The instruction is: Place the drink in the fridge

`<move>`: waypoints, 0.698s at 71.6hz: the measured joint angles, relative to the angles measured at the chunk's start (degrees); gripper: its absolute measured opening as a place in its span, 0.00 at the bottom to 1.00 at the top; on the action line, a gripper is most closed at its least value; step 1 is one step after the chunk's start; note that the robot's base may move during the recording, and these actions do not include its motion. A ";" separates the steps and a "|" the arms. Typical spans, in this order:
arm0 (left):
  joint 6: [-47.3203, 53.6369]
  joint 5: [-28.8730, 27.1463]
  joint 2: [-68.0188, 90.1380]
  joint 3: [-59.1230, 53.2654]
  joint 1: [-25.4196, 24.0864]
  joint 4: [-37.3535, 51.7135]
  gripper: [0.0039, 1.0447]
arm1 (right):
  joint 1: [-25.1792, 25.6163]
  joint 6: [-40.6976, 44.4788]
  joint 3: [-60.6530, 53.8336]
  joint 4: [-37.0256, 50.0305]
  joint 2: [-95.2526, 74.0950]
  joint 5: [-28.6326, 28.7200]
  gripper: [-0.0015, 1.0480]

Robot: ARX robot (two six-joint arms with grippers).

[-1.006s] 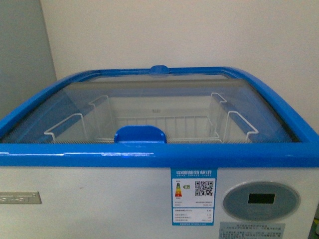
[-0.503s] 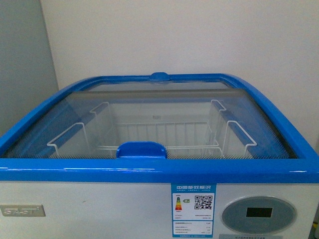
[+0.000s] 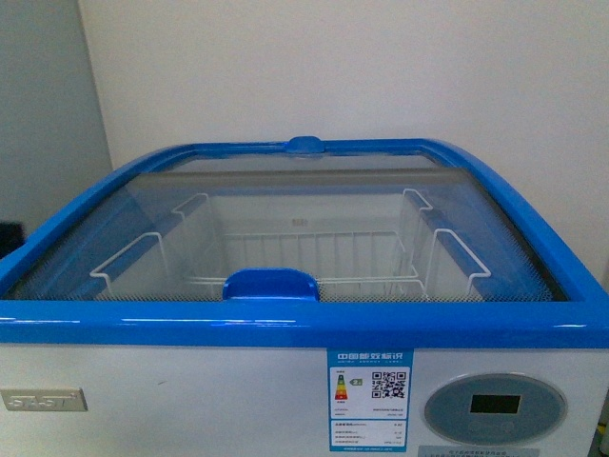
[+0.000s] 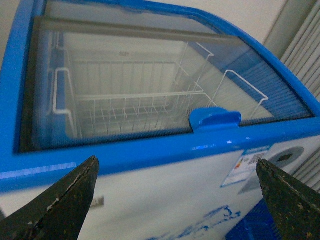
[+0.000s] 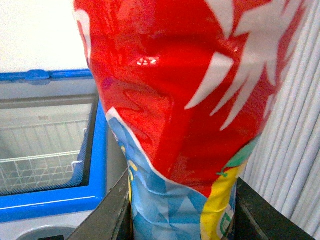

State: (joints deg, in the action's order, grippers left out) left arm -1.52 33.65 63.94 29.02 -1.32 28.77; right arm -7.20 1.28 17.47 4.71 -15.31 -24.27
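Note:
The fridge (image 3: 285,324) is a white chest with a blue rim. Its curved glass lid (image 3: 285,190) lies over the opening, with the blue handle (image 3: 270,284) at the front rim. A white wire basket (image 3: 304,252) shows through the glass. Only the dark tip of my left gripper appears in the front view. My left gripper (image 4: 175,200) stands open in front of the fridge (image 4: 150,150), nothing between its dark fingers (image 4: 60,200). My right gripper (image 5: 182,215) is shut on the drink (image 5: 180,100), whose red label with white marks fills that view. The drink's cap is out of view.
A grey surface (image 3: 38,114) stands left of the fridge and a white wall (image 3: 381,67) behind it. A white ribbed panel (image 5: 295,150) is to the fridge's right. A round grey control panel (image 3: 493,407) and an energy sticker (image 3: 370,386) sit on the front.
In the front view the fridge has dropped a little in the frame, and more of its top shows than one second ago. Since half a second ago almost nothing has moved.

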 joint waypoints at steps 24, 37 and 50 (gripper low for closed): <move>22.91 4.79 14.75 20.85 10.84 -5.81 0.92 | 0.00 0.00 0.00 0.00 0.00 0.04 0.37; 37.73 5.27 21.66 28.89 14.32 -16.72 0.92 | 0.00 0.00 0.00 0.00 0.00 0.04 0.37; 51.39 3.78 27.61 35.80 16.59 -28.46 0.92 | 0.00 0.00 0.00 0.00 0.00 0.07 0.37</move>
State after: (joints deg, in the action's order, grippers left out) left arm 49.87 37.43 91.55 64.82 15.27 0.32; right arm -7.20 1.28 17.47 4.71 -15.31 -24.21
